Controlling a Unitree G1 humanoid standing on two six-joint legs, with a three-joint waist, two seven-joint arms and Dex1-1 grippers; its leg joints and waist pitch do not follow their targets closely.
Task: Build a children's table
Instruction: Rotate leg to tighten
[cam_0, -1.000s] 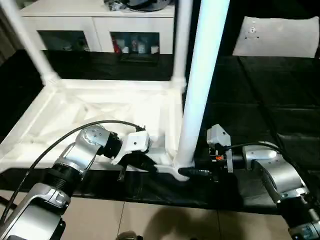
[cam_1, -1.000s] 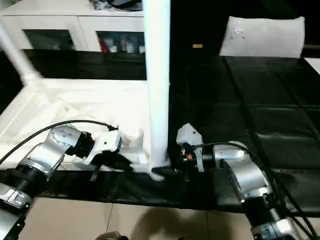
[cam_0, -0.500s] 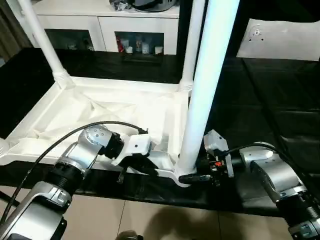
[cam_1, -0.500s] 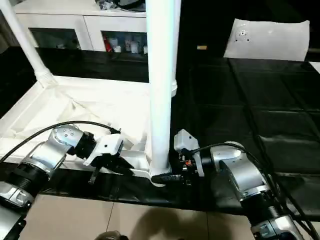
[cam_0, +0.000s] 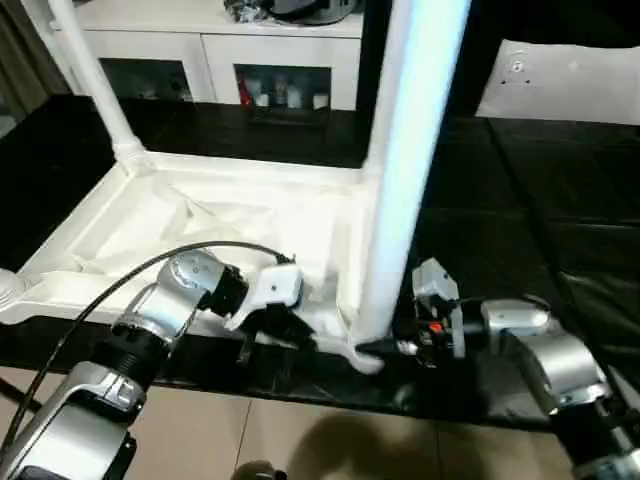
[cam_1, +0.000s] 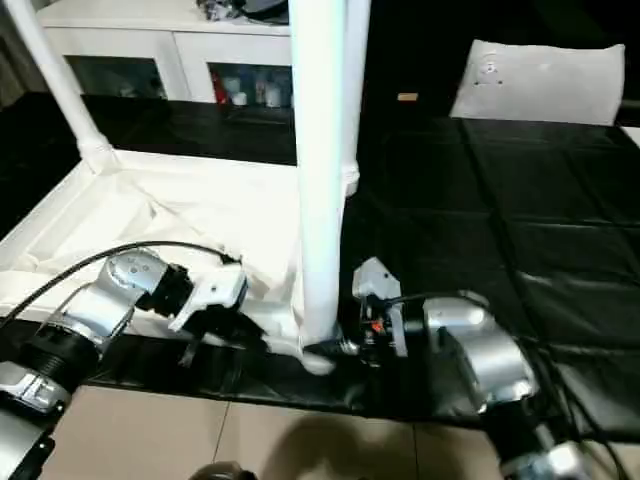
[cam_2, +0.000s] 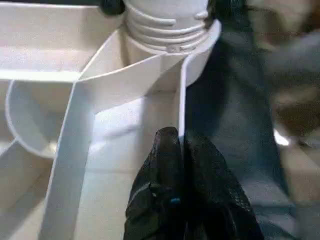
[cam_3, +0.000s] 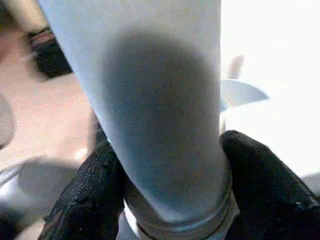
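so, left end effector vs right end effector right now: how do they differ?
Left end effector: fingers pressed together, clamping the thin rim wall of the tabletop beside the near corner socket. Right end effector: fingers closed, one on each side of the near leg at its base, around the round tube. So the left holds a flat edge, the right a thick leg. Both work at the same near corner, and both have black fingers.
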